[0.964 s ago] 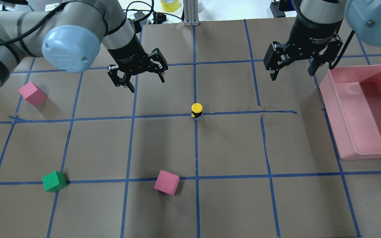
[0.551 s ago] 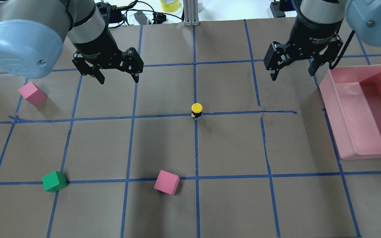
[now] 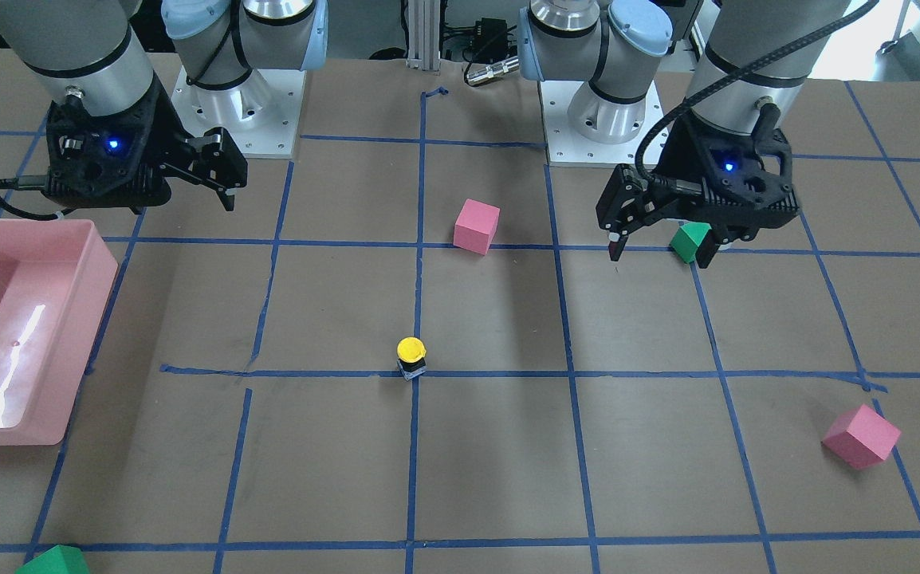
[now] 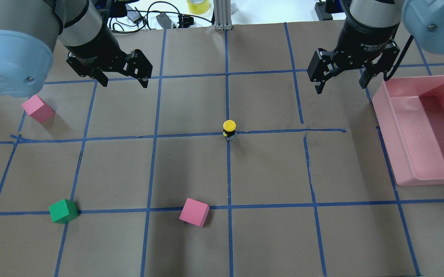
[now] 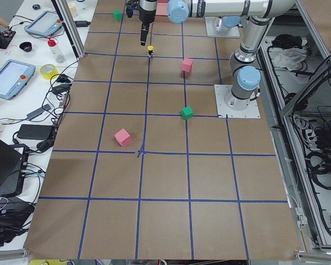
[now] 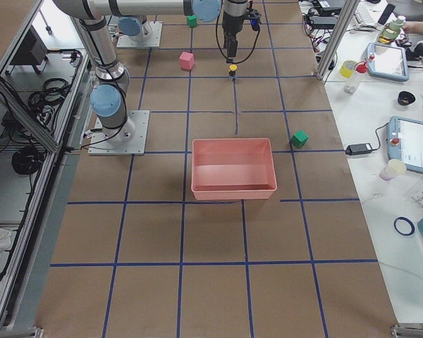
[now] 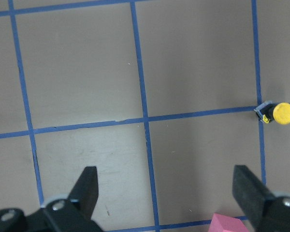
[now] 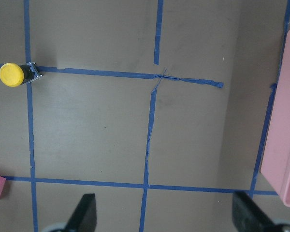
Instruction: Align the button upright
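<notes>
The button [image 4: 229,128] stands upright at a blue tape crossing in the table's middle, with its yellow cap on top and its black body and grey base below. It also shows in the front view [image 3: 411,355], the left wrist view [image 7: 279,113] and the right wrist view [image 8: 14,74]. My left gripper [image 4: 124,82] is open and empty, raised over the table far to the left and back of the button. My right gripper [image 4: 340,87] is open and empty, raised to the right and back of the button.
A pink bin [image 4: 395,154] stands at the right edge. One pink cube [image 4: 38,109] lies at the left and another [image 4: 194,212] at the front middle. A green cube [image 4: 63,211] lies at the front left. Blue tape lines grid the brown table.
My left gripper has moved left and back, away from the button, and stays open. The right arm and the button have not moved.
</notes>
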